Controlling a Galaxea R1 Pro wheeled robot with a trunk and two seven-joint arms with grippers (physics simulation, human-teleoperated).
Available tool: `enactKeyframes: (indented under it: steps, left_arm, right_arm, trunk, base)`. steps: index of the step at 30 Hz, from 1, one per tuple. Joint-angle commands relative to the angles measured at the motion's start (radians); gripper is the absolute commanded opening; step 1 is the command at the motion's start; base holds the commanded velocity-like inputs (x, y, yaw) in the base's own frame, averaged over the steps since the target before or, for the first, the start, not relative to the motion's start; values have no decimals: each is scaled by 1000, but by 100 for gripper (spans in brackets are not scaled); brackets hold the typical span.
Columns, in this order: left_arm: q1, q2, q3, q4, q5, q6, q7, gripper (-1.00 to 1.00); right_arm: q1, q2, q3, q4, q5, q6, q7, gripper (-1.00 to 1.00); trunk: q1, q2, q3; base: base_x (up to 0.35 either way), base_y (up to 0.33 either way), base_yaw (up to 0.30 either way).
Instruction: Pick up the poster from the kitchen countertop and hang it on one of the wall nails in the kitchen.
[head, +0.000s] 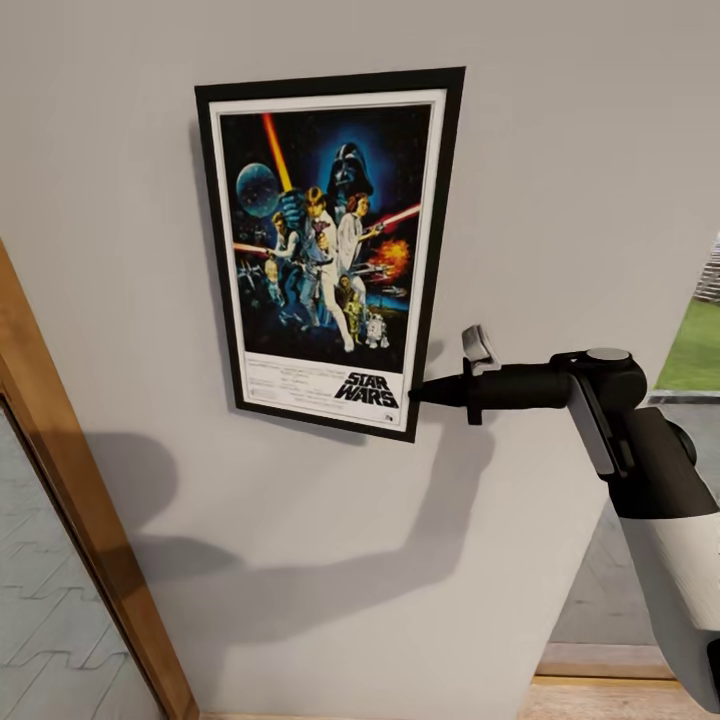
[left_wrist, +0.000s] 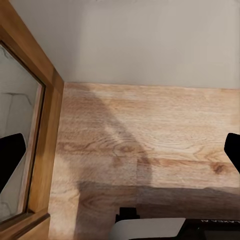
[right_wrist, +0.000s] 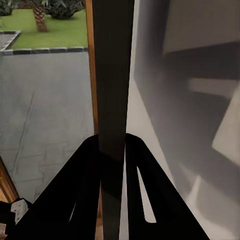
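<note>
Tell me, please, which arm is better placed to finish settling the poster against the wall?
The right. Its gripper is shut on the poster at the lower right corner, a little off the wall. The left gripper hangs open over the wooden floor.

A: How many framed pictures are present?

B: One upright Star Wars poster in a thin black frame with a white border, held a little off one plain light grey wall; its black edge appears in the right wrist view.

A: How many robot arms?

B: One white-and-black right arm, ending in one black two-fingered right gripper; two black fingers flank the frame edge.

A: And the left gripper?

B: Two black fingertips, one at either side of the left wrist view, over one light wooden plank floor.

A: Wooden door frames?

B: Two.
</note>
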Motion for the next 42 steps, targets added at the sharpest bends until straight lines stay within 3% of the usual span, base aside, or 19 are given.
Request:
enactKeyframes:
  steps: [1, 42]
  left_arm:
    - [0, -1, 5, -1, -3, -1, -7, 100]
    - [0, -1, 5, 4, -1, -5, -5, 100]
  right_arm:
    - [0, -1, 2, 0, -7, 9, -1, -100]
    - [1, -7, 1, 14, -4, 6, -4, -100]
  trunk:
    - [0, -1, 0]
    - [0, -1, 0]
  base:
    - [0, 0, 0]
    - [15, 0, 0]
